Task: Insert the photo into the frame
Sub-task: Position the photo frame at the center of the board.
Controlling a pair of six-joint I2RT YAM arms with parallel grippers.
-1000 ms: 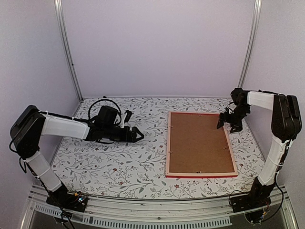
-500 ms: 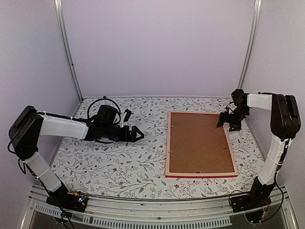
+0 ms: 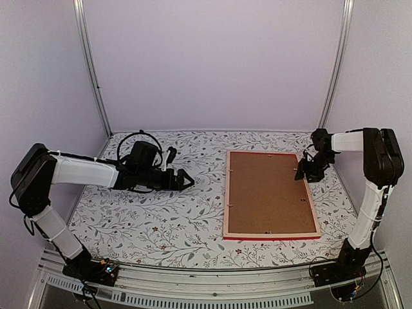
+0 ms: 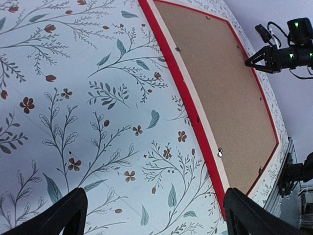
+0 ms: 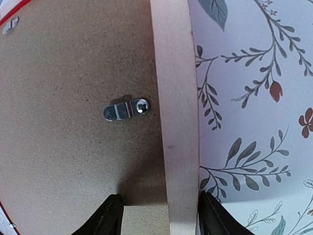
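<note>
The frame (image 3: 226, 193) lies face down at the right of the table, with its pale wood back and red edges showing. A plain brown backing board (image 3: 267, 193) fills it. The photo is hidden. My right gripper (image 3: 302, 175) is down on the frame's right rail near the far corner. In the right wrist view its fingers (image 5: 110, 215) stand on either side of the pale rail (image 5: 173, 98), the right one close to it, the left one apart from it over the backing board. My left gripper (image 3: 188, 183) hovers open over the tablecloth, left of the frame (image 4: 195, 105), holding nothing.
A floral tablecloth (image 3: 161, 219) covers the table. Small metal turn clips (image 5: 126, 109) sit along the backing board's edges. Wall panels and metal posts (image 3: 93, 71) close off the back and sides. The right arm's tip (image 4: 252, 61) shows beyond the frame in the left wrist view.
My right gripper has come down onto the frame's right rail and narrowed its jaws around it. The left arm has barely shifted and its jaws opened slightly more.
</note>
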